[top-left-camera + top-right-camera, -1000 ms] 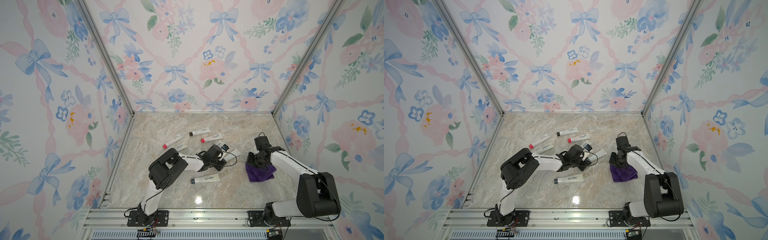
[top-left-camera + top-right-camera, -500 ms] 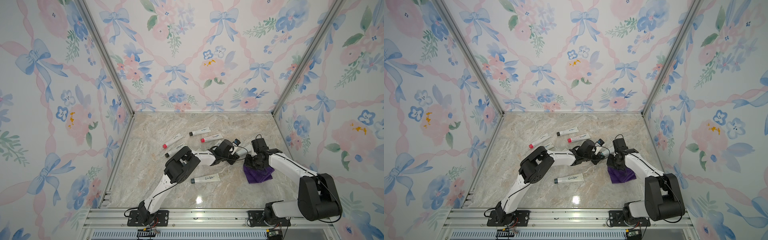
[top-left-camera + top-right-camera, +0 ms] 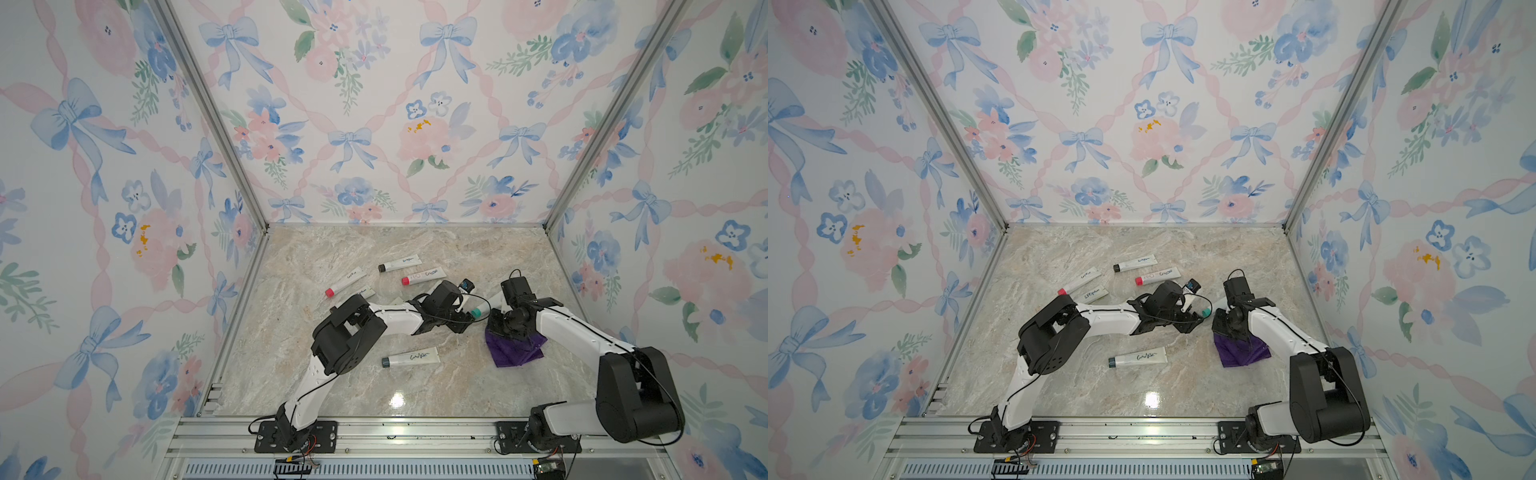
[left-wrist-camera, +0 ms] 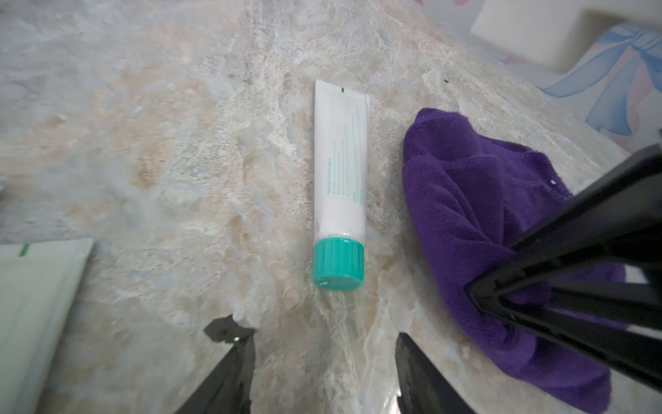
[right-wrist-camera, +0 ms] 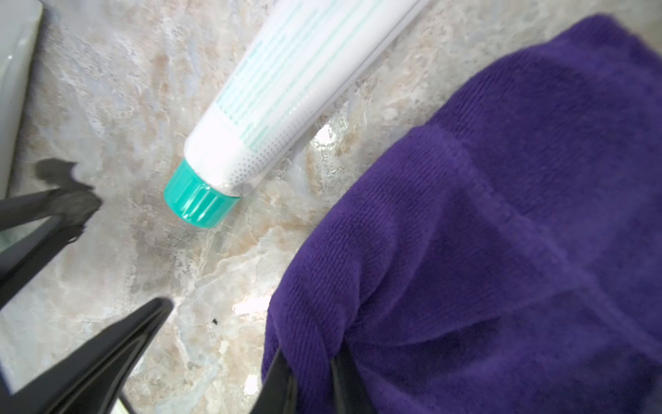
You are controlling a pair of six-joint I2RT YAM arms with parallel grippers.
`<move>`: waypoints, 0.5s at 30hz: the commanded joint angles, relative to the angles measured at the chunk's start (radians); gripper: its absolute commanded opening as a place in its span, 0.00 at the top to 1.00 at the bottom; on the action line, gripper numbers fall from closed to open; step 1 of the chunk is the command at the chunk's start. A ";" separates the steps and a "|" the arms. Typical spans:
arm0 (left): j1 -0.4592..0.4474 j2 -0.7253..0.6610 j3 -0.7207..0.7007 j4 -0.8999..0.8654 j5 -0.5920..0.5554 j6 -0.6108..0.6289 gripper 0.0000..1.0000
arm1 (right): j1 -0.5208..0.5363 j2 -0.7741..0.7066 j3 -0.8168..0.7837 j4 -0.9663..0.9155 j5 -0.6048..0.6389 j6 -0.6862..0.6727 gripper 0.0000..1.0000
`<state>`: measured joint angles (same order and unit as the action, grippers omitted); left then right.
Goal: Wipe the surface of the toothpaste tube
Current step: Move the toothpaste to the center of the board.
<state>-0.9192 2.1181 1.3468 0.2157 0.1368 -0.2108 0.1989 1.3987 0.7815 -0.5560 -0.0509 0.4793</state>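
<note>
Toothpaste tube (image 4: 340, 172) with a teal cap is seen lying flat on the marble table (image 3: 316, 266), right of centre, between the two grippers. The left gripper (image 4: 317, 335) is held with its jaws apart and nothing between them. The cap is pointed toward that gap and lies just clear of the fingertips. The right gripper (image 5: 311, 362) is clamped on a bunched purple cloth (image 5: 501, 215). The cloth is spread on the table close to the right of the tube, with a strip of marble showing between them. Other tubes are laid well apart from it: a black-capped tube (image 3: 401, 262) and a red-capped tube (image 3: 424, 275) farther back, a pink-capped tube (image 3: 347, 281) to the left, and a dark-capped tube (image 3: 411, 356) nearer.
</note>
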 commanded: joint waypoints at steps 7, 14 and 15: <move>0.107 -0.236 -0.207 -0.061 -0.148 0.023 0.33 | 0.026 -0.029 -0.008 -0.002 0.006 -0.008 0.84; 0.194 -0.243 -0.265 -0.068 -0.178 0.029 0.32 | 0.033 -0.032 0.005 -0.017 0.006 -0.013 0.84; 0.202 -0.237 -0.266 -0.070 -0.180 0.031 0.32 | 0.033 -0.032 0.007 -0.019 0.006 -0.013 0.84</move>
<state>-0.7273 1.8736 1.0893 0.1650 -0.0200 -0.2058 0.2192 1.3853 0.7815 -0.5571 -0.0509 0.4789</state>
